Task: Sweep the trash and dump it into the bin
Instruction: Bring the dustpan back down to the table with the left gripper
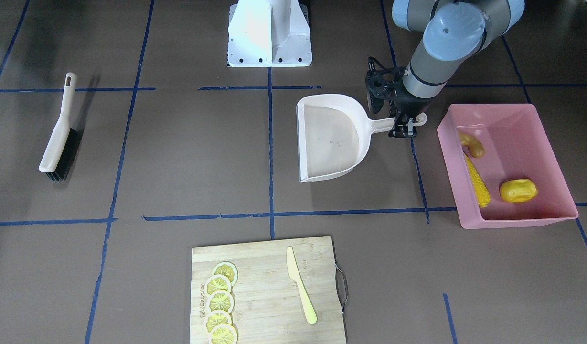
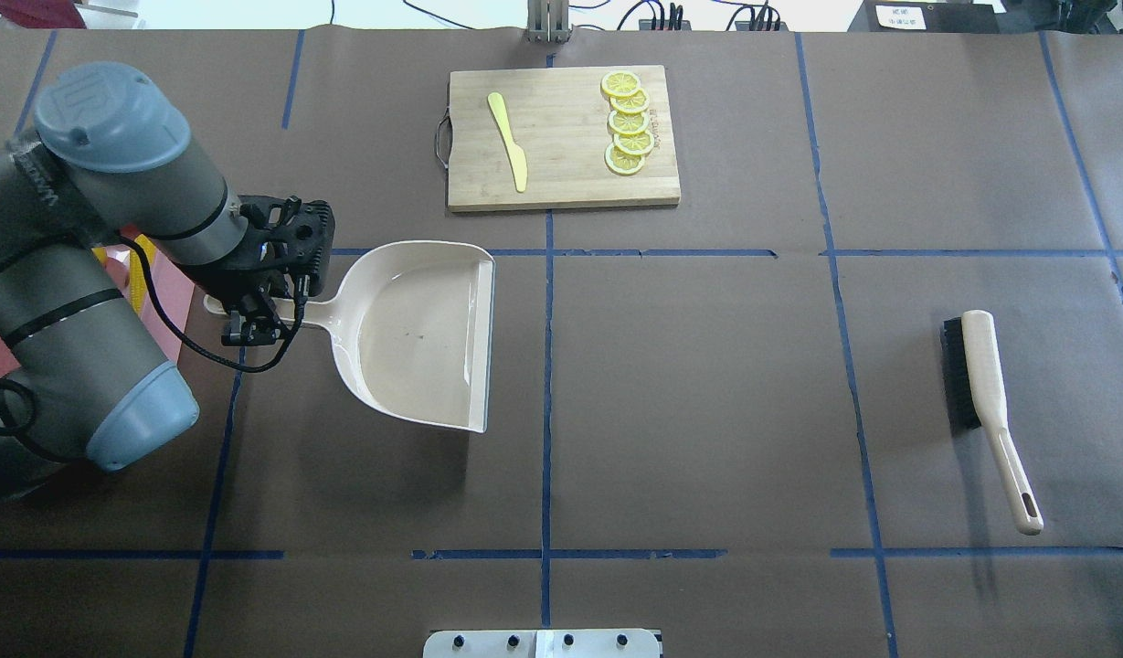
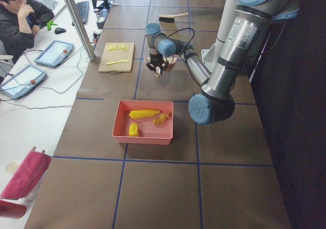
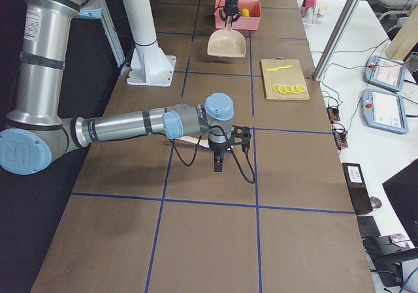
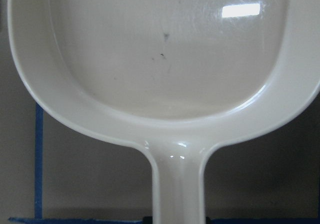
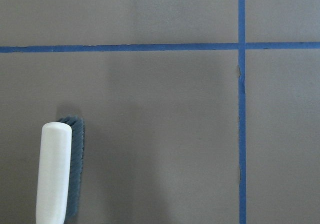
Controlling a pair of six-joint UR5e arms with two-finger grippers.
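In the front-facing view the sweeping looks finished: the corn cob (image 1: pixel 477 181), the potato-like lump (image 1: pixel 517 190) and the ginger root (image 1: pixel 471 145) all lie inside the pink bin (image 1: pixel 489 108), and the dustpan (image 1: pixel 329 138) beside it is empty. The left gripper (image 1: pixel 403 128) stands over the pan's handle with its fingers on either side, apparently pinching it. The overhead view agrees, with the pan held level above the table and the brush (image 2: pixel 981 393) resting alone, well apart on the far side. In the right-side view the right gripper (image 4: pixel 219 161) hangs near the brush, and its claw is spread. The left wrist view shows only the bare pan. The step in hand seems to be putting the tool down. The next move would call for loosening the fingers and lifting straight up, clear of the handle.
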